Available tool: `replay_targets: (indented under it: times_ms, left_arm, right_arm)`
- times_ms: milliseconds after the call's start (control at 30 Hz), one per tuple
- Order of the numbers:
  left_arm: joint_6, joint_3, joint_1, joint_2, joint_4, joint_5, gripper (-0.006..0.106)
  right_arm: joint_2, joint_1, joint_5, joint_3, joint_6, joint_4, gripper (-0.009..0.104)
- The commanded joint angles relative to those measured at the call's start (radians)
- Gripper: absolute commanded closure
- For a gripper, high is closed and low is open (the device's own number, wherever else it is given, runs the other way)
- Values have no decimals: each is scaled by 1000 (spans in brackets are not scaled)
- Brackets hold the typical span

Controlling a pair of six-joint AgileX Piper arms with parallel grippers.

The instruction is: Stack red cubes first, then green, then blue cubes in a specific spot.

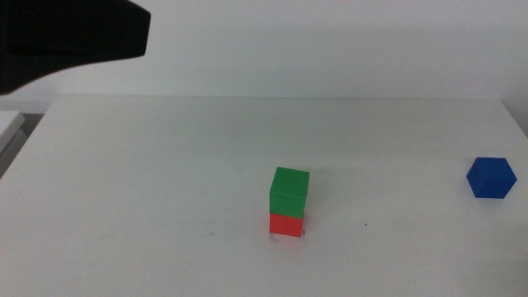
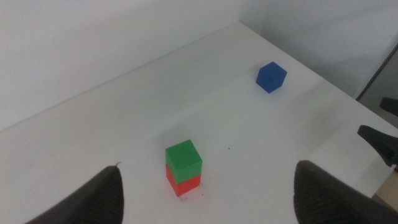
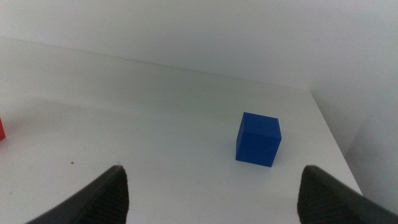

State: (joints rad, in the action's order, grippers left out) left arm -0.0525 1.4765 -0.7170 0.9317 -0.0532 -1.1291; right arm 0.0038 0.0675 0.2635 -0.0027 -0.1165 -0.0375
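Note:
The green cube point(image 1: 289, 190) sits squarely on the red cube point(image 1: 286, 224) near the table's middle; the stack also shows in the left wrist view, green point(image 2: 183, 157) on red point(image 2: 184, 184). The marked spot lies under the stack and is hidden. The blue cube point(image 1: 491, 177) lies alone at the far right, also in the left wrist view point(image 2: 271, 77) and the right wrist view point(image 3: 258, 139). My left gripper point(image 2: 208, 186) is open and empty, high above and back from the stack; its arm point(image 1: 74, 37) fills the middle view's top left. My right gripper point(image 3: 211, 180) is open and empty, facing the blue cube.
A lone dark speck point(image 1: 365, 223) marks the white table point(image 1: 165, 181) right of the stack. A sliver of the red cube point(image 3: 2, 129) shows at the right wrist view's edge. The table's right edge runs just beyond the blue cube.

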Motion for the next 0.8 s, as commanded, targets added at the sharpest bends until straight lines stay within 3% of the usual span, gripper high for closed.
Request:
replay_targets:
  times_ms: [0, 133, 233, 467, 533, 667, 767]
  left_arm:
    - [1, -2, 2, -2, 11, 19, 7]
    - [1, -2, 2, -2, 11, 19, 7]
    - [1, -2, 2, -2, 11, 19, 7]
    - [1, -2, 2, -2, 11, 21, 7]
    - [1, -2, 2, -2, 11, 21, 7]
    - [1, -2, 2, -2, 11, 21, 7]
    - [1, -2, 2, 1, 11, 21, 7]
  right_arm:
    - [-4, -8, -2, 3, -12, -9, 2]
    - [-4, -8, -2, 3, -12, -9, 2]
    - [-4, -8, -29, 3, -38, -73, 2]
    - [-4, -8, -290, 3, -14, -40, 2]
    - [-4, -8, -354, 3, 42, 12, 2]
    - [42, -33, -264, -72, 75, 239, 2]
    - [241, -60, -151, -239, 108, 291, 2]
